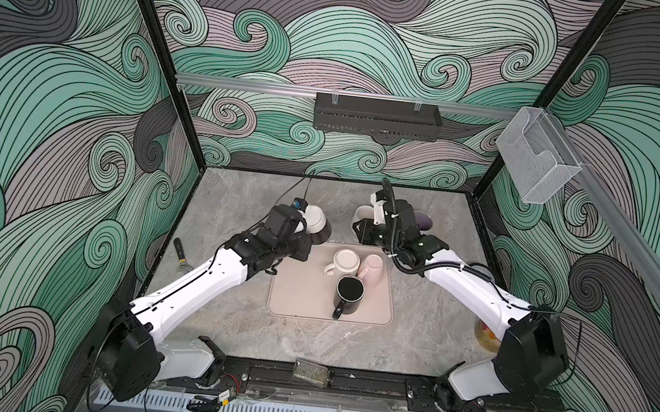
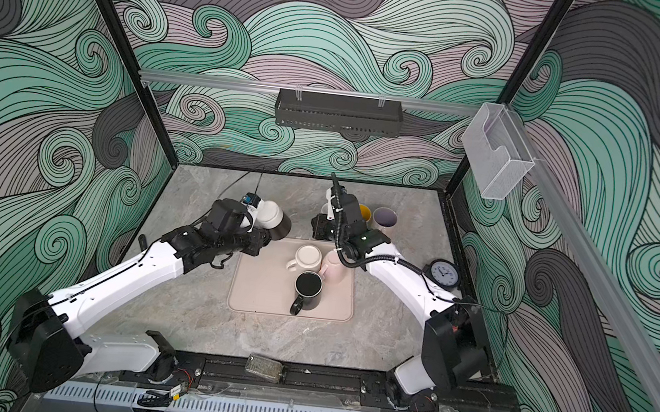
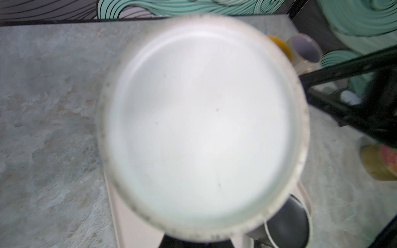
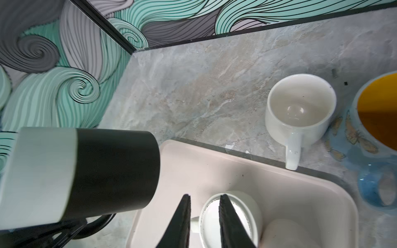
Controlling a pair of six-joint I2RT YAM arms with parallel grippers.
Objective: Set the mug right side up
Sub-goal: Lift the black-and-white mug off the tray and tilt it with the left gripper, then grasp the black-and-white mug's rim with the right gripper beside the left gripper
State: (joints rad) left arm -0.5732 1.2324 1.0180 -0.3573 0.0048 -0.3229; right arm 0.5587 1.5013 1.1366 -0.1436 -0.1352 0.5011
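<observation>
Three mugs (image 1: 349,290) sat on the tray's (image 1: 298,295) right half — a held mug (image 1: 318,224) hung near its far-left corner; further mugs (image 2: 384,218) stood on the surface (image 1: 229,196) behind its right.

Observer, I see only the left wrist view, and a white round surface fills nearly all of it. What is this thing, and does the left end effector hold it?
Observer: It is the base of the two-tone mug, white below and black toward the mouth; the left end effector grips it by the handle.
Operator: Is it right side up now?
Observer: No. In the right wrist view it lies sideways in the air, black end toward the tray.
Operator: And the right end effector?
Observer: The right end effector is near the tray's far edge, jaws slightly apart, holding nothing.
</observation>
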